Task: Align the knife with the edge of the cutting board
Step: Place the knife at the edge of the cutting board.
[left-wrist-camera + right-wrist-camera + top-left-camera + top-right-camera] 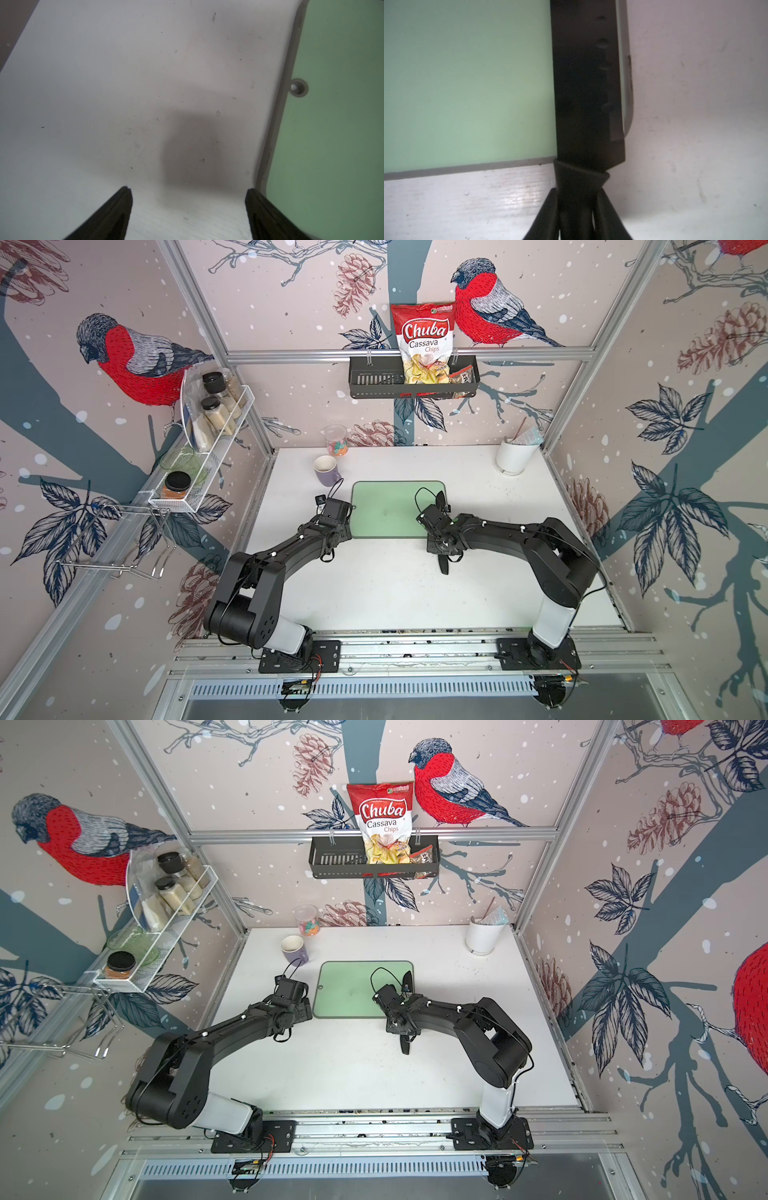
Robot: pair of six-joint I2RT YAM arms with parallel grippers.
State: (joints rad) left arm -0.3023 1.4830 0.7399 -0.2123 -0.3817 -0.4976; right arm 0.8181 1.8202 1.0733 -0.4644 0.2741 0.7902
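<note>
Knife: The all-black kitchen knife with a pointed blade and slim handle (585,83) is lying lengthwise over the robot's right-hand short side of the pale-green rectangular cutting board with a dark grey rim (467,83). Its blade is running just inside that rim and nearly parallel to it.

Overhang: In both top views the handle end (444,564) is sticking out past the board's near long edge, over the white tabletop (395,593).

Contact: Whether the blade is resting flat on the board or is raised off it cannot be told.

Handling: The knife is looking light, stiff and narrow. Its smooth handle is likely to swivel in a two-finger pinch, and the thin blade is offering no safe hold. The handle just behind the blade appears the soundest place to take it.

Right gripper: The right gripper (578,199) is pinching the handle exactly there, one finger on each side.

Right arm: It is reaching in from the side with its elbow bent and its wrist pointing down over the board's near corner.

Left gripper: The left gripper (189,192) is standing wide apart and holding nothing. It is hovering over bare tabletop just beside the board's opposite short edge, near the small hole (297,88).

Left arm: It is stretching forward low with its wrist tipped downward, well apart from the knife.
</note>
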